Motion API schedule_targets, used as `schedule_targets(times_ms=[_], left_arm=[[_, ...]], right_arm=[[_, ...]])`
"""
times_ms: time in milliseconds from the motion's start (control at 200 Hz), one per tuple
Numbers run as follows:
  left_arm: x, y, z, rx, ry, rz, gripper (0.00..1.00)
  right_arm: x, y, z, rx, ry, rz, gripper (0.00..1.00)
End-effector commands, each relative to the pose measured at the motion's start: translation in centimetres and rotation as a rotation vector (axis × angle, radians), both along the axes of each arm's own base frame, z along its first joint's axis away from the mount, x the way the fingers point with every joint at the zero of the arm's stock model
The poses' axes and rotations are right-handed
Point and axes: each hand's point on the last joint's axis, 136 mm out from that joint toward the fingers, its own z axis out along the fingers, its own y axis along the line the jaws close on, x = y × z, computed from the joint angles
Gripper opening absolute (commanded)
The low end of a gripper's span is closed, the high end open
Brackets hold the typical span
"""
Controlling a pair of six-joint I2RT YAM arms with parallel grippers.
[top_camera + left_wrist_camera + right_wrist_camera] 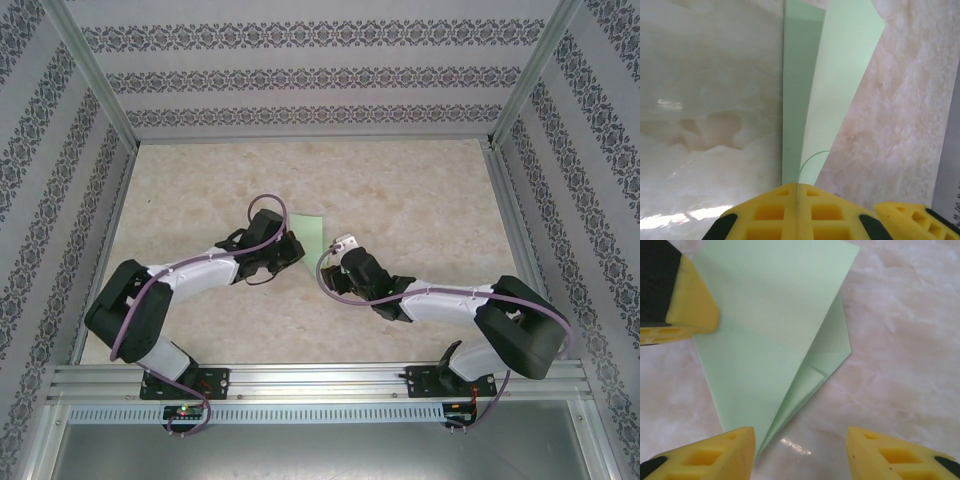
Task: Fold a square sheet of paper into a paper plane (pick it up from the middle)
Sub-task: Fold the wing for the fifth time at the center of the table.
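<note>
left gripper (797,199): pinched tight on near edge of paper (837,80), sheet reaching ahead over table (705,100) | right gripper (800,452): spread wide, gripping nothing, paper's pointed end just beside one finger (720,452) | paper: folded, pale green, mid-table between both grippers

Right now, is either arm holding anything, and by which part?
The left gripper has its fingers shut on the folded green paper, pinching one edge at the crease. The right gripper is open, holding nothing.
</note>
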Motion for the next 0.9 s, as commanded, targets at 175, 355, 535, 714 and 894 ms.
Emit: schedule_targets(times_ms=[175,355,535,714,894], left_arm=[[-0.1,1.9,3.2,0.027,-0.074,0.079,0.03],[0.0,1.2,2.0,0.028,-0.049,0.056,0.04],[-0.2,0.9,-0.4,0.051,0.015,0.047,0.04],[-0.6,1.4,-1.9,0.089,0.065,0.051,0.04],[-0.6,1.5,-1.8,0.095,0.075,0.053,0.05]], right_arm=[[1.4,0.6,3.1,0.079,-0.061,-0.006,0.56],[1.2,0.9,3.8,0.093,-0.070,0.020,0.59],[0.1,3.5,3.1,0.060,-0.083,0.165,0.59],[-0.1,5.9,1.5,0.018,-0.107,0.251,0.57],[-0.8,7.6,1.0,0.038,-0.228,0.351,0.57]])
